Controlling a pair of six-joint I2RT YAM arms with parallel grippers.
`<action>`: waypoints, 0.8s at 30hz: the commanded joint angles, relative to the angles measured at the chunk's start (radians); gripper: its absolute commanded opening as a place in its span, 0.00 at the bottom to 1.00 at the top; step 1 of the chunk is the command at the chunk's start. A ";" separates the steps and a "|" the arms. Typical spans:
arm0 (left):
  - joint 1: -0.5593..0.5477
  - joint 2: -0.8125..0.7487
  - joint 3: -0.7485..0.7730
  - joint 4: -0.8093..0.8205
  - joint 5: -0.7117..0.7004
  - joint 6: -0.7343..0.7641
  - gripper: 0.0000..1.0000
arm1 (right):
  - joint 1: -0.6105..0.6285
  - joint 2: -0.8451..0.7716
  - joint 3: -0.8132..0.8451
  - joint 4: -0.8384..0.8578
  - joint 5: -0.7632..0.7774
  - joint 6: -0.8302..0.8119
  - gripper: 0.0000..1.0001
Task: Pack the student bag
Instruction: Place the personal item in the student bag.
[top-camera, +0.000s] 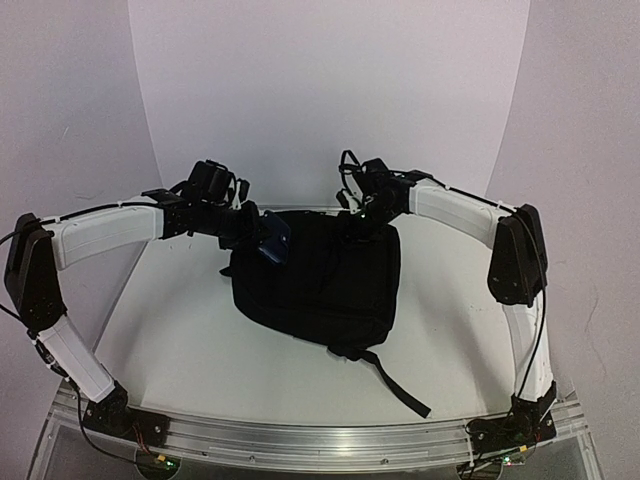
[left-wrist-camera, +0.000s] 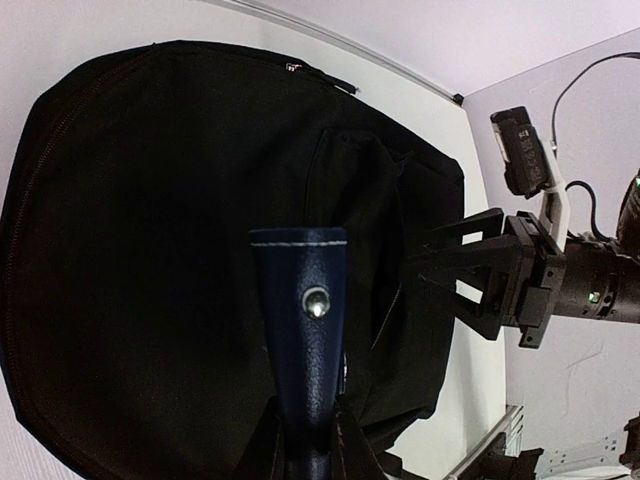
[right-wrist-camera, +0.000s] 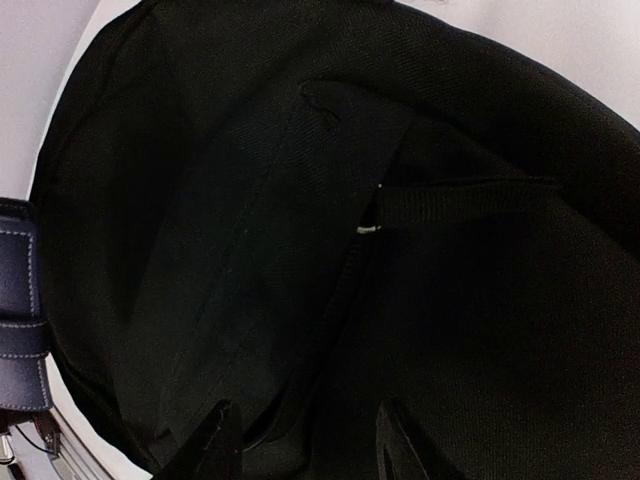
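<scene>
My left claw (left-wrist-camera: 305, 440) squeezes the blue pouch (left-wrist-camera: 300, 320) above the bag (left-wrist-camera: 140, 250). The opening looks nearer my right claw (left-wrist-camera: 440, 265) (fingers apart, maybe empty).

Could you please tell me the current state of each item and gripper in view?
student bag: lying flat on the table; whether it is open is unclear.
dark-blue pouch: snap fastened, held over the bag.
left gripper: shut on the pouch.
right gripper: open, fingers spread over the bag.
</scene>
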 joint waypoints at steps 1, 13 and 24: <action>0.002 -0.039 0.006 0.090 0.014 -0.016 0.00 | 0.004 0.029 0.059 0.005 0.040 0.019 0.45; 0.000 0.070 0.063 0.160 0.125 -0.015 0.00 | -0.003 -0.056 0.053 -0.008 0.023 -0.021 0.00; 0.002 0.286 0.167 0.404 0.335 -0.049 0.00 | -0.006 -0.178 -0.004 -0.016 -0.024 -0.060 0.00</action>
